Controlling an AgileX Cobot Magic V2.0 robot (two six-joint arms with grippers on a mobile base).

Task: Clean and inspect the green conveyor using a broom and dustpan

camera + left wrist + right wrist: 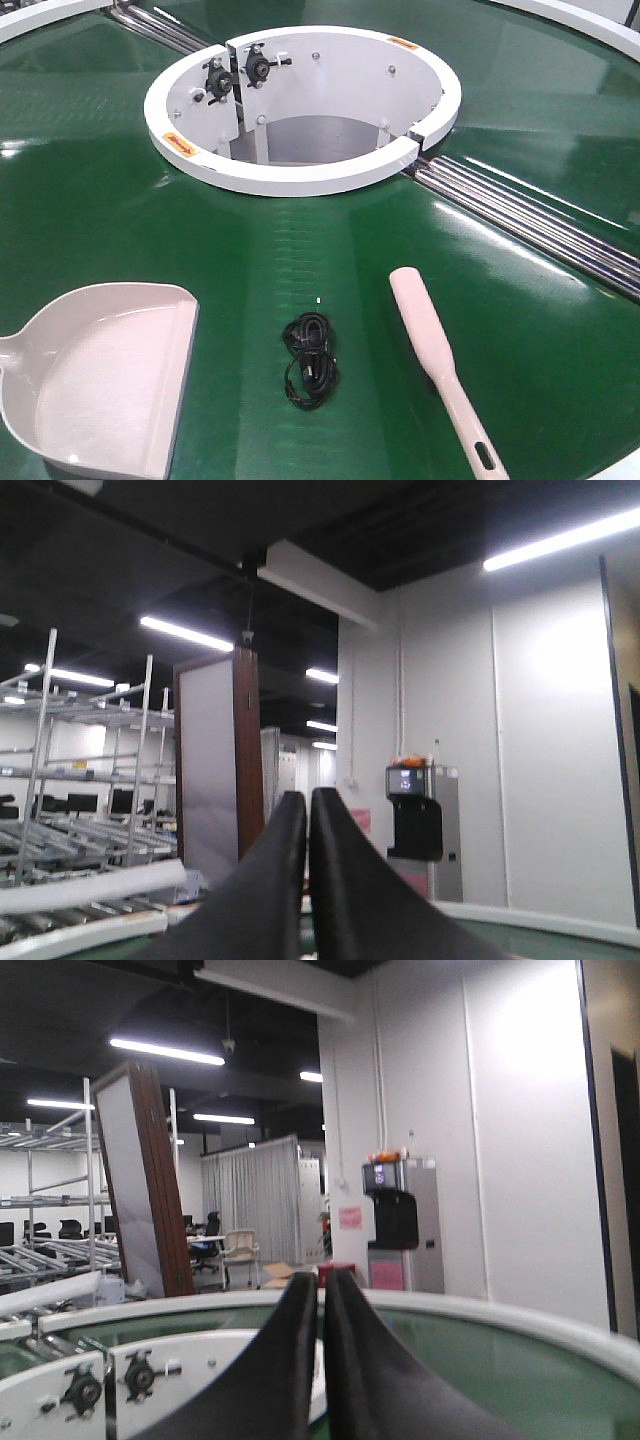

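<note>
The green conveyor (520, 330) fills the front view, with silver roller seams (540, 220) and a white ring-shaped hub (300, 175) at its middle. The pale dustpan (105, 385) lies at the lower left, its open mouth facing right. The slim pale broom (435, 365) lies at the lower right, head pointing away. Between them sits a coiled black cable (310, 358). Neither arm shows in the front view. My left gripper (307, 800) is shut and empty, pointing across the room. My right gripper (322, 1280) is shut and empty, aimed over the hub (180, 1375).
A white outer rim (585, 22) borders the belt at the far right and far left. Black knobs (240, 72) sit on the hub's inner wall. Metal racks (80, 780), a tall brown-edged panel (215, 770) and a dispenser (420, 820) stand beyond the conveyor.
</note>
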